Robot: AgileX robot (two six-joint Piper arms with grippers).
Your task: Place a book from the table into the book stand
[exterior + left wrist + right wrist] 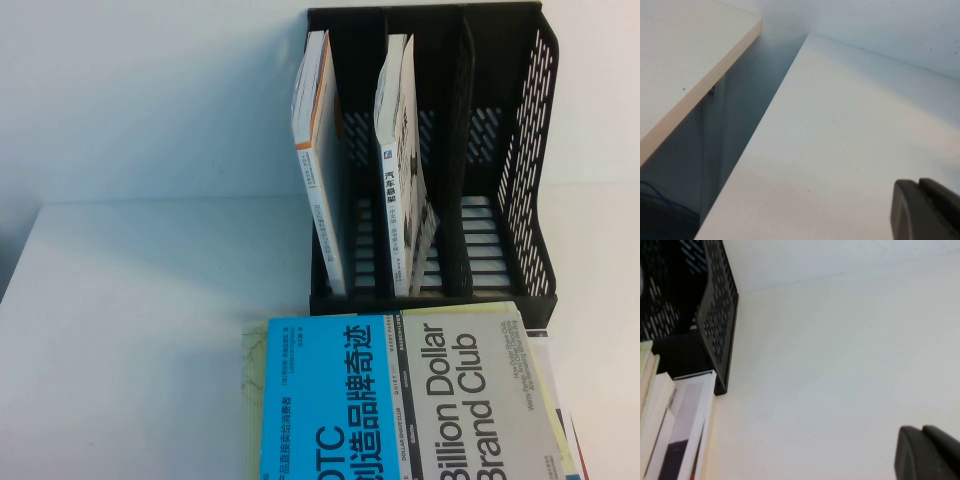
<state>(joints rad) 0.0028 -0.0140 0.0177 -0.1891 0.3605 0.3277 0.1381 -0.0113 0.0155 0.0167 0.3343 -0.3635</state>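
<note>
The blue and grey book (400,400) lies flat on top of a stack on the white table (130,300), just in front of the black book stand (535,150). The stand's right compartment is empty. Neither gripper shows in the high view. My left gripper (919,184) is shut and empty, low over bare table away from the book. My right gripper (922,431) is shut and empty over bare table, to the side of the stand (717,315) and the book stack (670,430).
A white book with a mostly white spine, orange near the top, stands in the stand's left compartment, one with a white spine (400,160) in the middle. A pale yellow-green book (252,390) lies under the blue one. A gap (740,125) runs beside the table's left edge.
</note>
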